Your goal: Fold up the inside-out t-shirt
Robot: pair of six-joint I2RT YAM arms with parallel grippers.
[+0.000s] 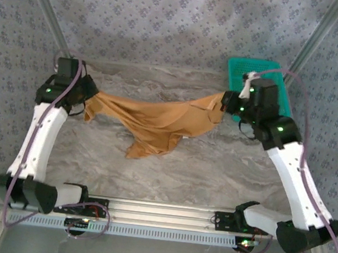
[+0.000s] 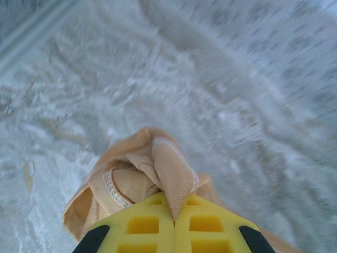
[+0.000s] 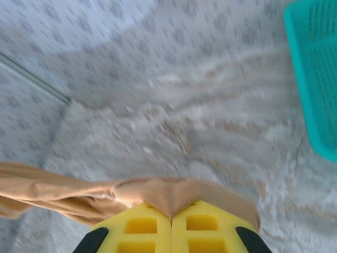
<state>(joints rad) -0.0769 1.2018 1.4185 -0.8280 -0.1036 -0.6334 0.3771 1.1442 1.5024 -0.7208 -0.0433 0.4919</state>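
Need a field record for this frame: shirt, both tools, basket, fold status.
shirt: t-shirt stretched between the two arms, middle sagging toward the table; contact unclear
left tool: shut on a bunched hem of the t-shirt
right tool: shut on the t-shirt's opposite end
basket: teal basket at far right, behind the right tool
fold: not yet begun

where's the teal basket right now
In the top view the teal basket sits at the far right of the table, just behind the right gripper, which is shut on the t-shirt.
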